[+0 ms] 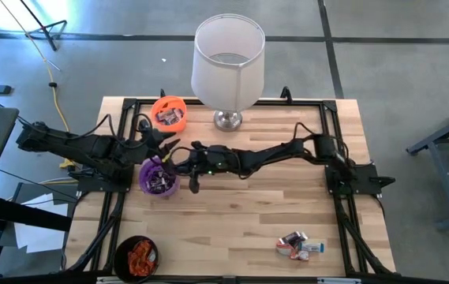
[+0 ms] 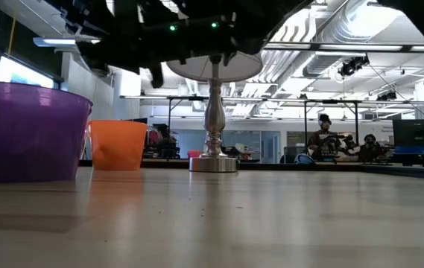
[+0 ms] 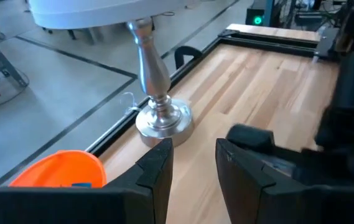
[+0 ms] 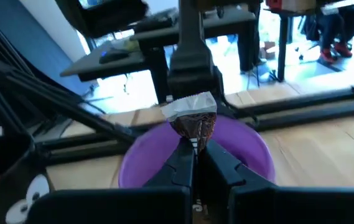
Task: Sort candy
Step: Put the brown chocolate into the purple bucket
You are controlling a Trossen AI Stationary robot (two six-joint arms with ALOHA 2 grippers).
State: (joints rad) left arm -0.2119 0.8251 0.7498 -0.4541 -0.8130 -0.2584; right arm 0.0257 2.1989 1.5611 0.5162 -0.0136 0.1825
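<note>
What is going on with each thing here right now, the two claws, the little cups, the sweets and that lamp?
Right gripper: shut on a brown candy, above the purple cup.
Left gripper: open, empty, near the orange cup.
Purple cup: upright, holds candy.
Orange cup: upright, holds candy.
Black cup: upright, holds orange-red candy.
Loose candy: unsorted, lying on the table.
Lamp: upright at the table's far edge.

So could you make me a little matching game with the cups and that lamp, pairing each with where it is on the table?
Things:
1. orange cup
2. purple cup
3. black cup
4. lamp

Places:
A. near front left corner
B. back edge, middle
C. under the right hand, which pinches a brown candy
D. back left, beside the lamp

Pairs: 1-D, 2-C, 3-A, 4-B
</note>
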